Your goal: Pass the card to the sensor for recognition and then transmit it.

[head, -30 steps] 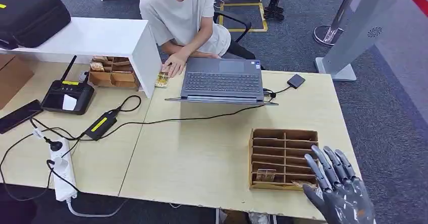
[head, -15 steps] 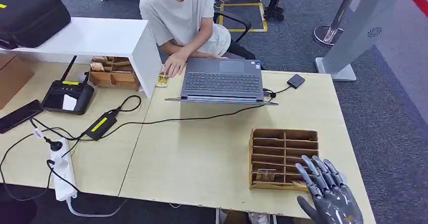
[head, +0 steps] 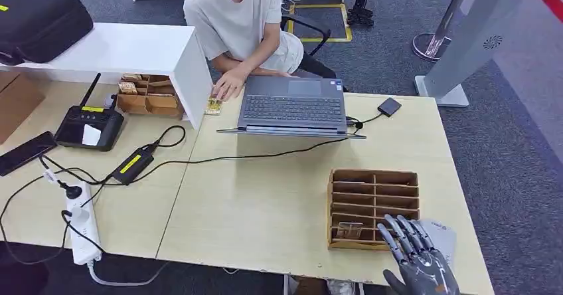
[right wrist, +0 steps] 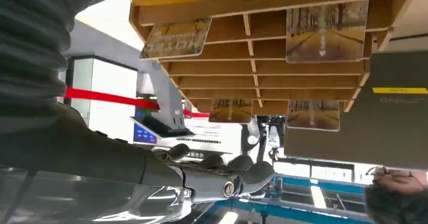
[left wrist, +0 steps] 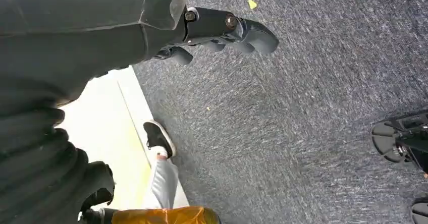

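Pale wooden table (head: 265, 202), head view: a brown slotted card rack (head: 374, 208) lies flat near the right front corner. One card (head: 349, 230) stands in a front slot on the rack's left side. The right hand (head: 418, 263) hangs over the rack's front right corner, fingers spread and slightly bent, holding nothing; its fingertips (head: 388, 225) are above the front slots. A grey flat object (head: 441, 232) lies on the table just beside the rack, partly behind the hand. Farther back an open laptop (head: 293, 107) faces a seated person (head: 240, 22), whose hand (head: 229, 84) rests near a small card (head: 213, 105) at the laptop's left. A white shelf unit (head: 126, 52), a black router (head: 89, 125), a power adapter (head: 134, 163) and a white power strip (head: 83, 225) occupy the table's left part.

Left wrist view: the left hand (left wrist: 222, 30) hangs over grey carpet (left wrist: 313, 108), fingers open and extended and holding nothing. A person's black shoe (left wrist: 158, 138) stands on the floor beside a pale yellow strip.

Right wrist view: the rack (right wrist: 262, 62) is close ahead, several picture cards (right wrist: 326, 30) standing in its slots. The right hand's (right wrist: 212, 176) fingers are apart from the rack and hold no card.
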`<action>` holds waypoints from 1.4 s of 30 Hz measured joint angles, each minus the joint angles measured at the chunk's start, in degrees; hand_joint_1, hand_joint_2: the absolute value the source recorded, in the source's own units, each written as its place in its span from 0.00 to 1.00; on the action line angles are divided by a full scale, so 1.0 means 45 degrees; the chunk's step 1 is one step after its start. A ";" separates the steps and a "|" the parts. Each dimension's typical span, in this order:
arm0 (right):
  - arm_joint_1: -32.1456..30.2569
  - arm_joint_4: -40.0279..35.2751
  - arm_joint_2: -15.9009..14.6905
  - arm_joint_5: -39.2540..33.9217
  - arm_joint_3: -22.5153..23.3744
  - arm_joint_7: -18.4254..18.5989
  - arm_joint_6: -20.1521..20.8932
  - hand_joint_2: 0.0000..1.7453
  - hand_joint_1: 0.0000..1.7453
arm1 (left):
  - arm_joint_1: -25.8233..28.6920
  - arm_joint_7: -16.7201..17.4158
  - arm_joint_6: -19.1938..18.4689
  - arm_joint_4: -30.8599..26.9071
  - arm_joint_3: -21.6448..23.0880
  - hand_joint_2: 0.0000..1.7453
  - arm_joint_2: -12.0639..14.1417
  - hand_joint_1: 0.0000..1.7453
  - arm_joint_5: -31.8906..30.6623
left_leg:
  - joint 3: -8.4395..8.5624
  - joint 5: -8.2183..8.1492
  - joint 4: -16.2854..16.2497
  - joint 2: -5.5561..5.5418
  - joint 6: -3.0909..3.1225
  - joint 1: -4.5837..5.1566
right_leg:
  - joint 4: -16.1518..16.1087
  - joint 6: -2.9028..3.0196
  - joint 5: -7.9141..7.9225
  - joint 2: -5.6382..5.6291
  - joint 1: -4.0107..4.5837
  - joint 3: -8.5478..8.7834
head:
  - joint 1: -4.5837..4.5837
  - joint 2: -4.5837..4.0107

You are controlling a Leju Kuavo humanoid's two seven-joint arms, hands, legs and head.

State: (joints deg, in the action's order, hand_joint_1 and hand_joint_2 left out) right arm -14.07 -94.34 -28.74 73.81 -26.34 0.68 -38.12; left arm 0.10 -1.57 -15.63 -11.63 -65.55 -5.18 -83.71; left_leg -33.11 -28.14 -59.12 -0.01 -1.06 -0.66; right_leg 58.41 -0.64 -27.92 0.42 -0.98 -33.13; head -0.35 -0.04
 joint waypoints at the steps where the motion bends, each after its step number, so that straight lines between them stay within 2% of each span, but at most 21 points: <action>1: 0.0064 0.0129 0.0005 -0.0009 -0.0068 0.0019 -0.0019 1.00 0.00 | -0.0003 0.0000 -0.0014 0.0000 0.0000 1.00 0.0005 0.00 -0.0004 | 0.0000 0.0000 0.0000 0.0000 0.0000 0.0000 | 0.0000 0.0000 0.0000 0.0000 0.0000 0.0000 | 0.0005 0.0000; 16: 0.0543 0.1317 0.0185 -0.0048 -0.0325 0.0112 -0.0267 1.00 0.00 | -0.0015 0.0063 -0.0063 0.0000 0.0000 1.00 0.0053 0.00 -0.0019 | 0.0000 0.0000 0.0000 -0.0001 0.0000 0.0000 | 0.0000 0.0000 0.0000 0.0000 0.0000 0.0000 | 0.0005 0.0000; 23: 0.0483 0.1535 0.0350 0.0122 0.0515 -0.0141 -0.0301 1.00 0.00 | -0.0014 0.0063 -0.0068 0.0000 -0.0019 1.00 0.0073 0.00 -0.0029 | 0.0000 0.0000 0.0000 0.0000 0.0000 0.0001 | -0.0001 0.0000 0.0000 0.0000 -0.0001 0.0000 | 0.0005 0.0000; 29: 0.0197 0.1530 0.0510 0.0611 0.1108 -0.0005 -0.0316 1.00 0.00 | 0.0006 0.0063 -0.0053 0.0000 -0.0019 1.00 0.0058 0.00 -0.0034 | 0.0000 0.0000 0.0000 0.0000 0.0000 0.0001 | -0.0001 0.0000 0.0000 -0.0001 -0.0001 0.0000 | 0.0000 0.0000; 42: 0.0031 0.1535 0.0758 0.0695 0.1423 0.0019 -0.0321 1.00 0.00 | 0.0009 0.0063 -0.0053 0.0000 -0.0019 1.00 0.0044 0.00 -0.0039 | 0.0001 0.0000 0.0000 0.0001 0.0000 0.0001 | -0.0001 0.0000 0.0000 -0.0001 -0.0001 0.0000 | 0.0000 0.0000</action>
State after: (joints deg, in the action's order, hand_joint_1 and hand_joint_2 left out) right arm -13.93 -87.43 -25.33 76.94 -19.93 0.77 -39.56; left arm 0.14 -1.29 -15.87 -11.63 -65.64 -4.98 -83.89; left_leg -33.10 -28.14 -59.12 0.00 -1.06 -0.66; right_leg 58.40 -0.65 -27.92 0.41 -0.99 -33.13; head -0.35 -0.04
